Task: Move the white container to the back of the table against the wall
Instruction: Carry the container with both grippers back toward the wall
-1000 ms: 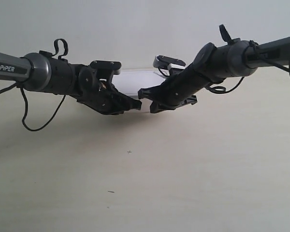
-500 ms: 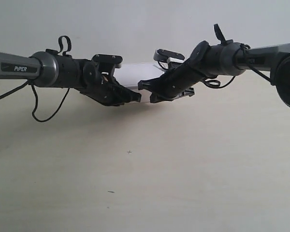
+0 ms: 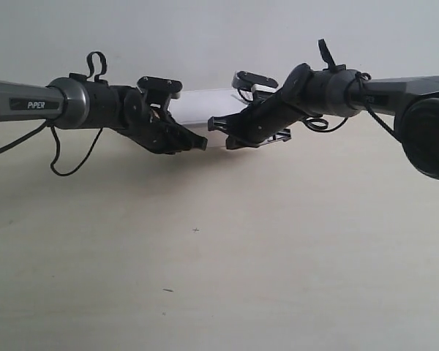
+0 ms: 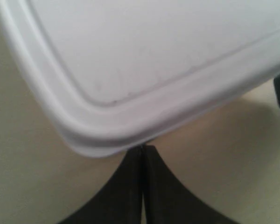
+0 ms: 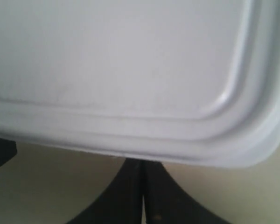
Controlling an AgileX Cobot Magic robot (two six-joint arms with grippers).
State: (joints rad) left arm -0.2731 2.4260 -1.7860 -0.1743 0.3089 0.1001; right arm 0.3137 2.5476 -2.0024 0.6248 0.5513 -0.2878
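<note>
Toward the back of the broad, pale cream wood-look bench [image 3: 219, 278], the small, round-cornered plastic white container [image 3: 205, 110] with its flat rimmed lid sits between the two arms, close in front of the plain pale grey wall [image 3: 205, 36]. Whether its far side already touches the wall cannot be told from the exterior view.

Both wrist views show fingers pressed together with nothing between them. The left pincer [image 4: 143, 154] is closed, its tip meeting the lid rim at one near corner. The right pincer [image 5: 141, 163] is likewise closed and tucked just under the rim near the other corner. So the container is being nudged, not gripped.

This looks like the last stretch of the push. To do it well, both tips should advance evenly. If one corner leads, the container will likely turn and finish skewed to the wall. The tips should press low and level, since a tip riding up under the overhanging rim could pry at the lid or tilt the container.

Room behind is nearly used up, so a slow finish seems wise. The arm at the exterior view's left [image 3: 73, 106] and the arm at the exterior view's right [image 3: 336, 84] nearly meet at their tips, so there is little sideways slack between them. The bench in front lies open for backing the arms away.
</note>
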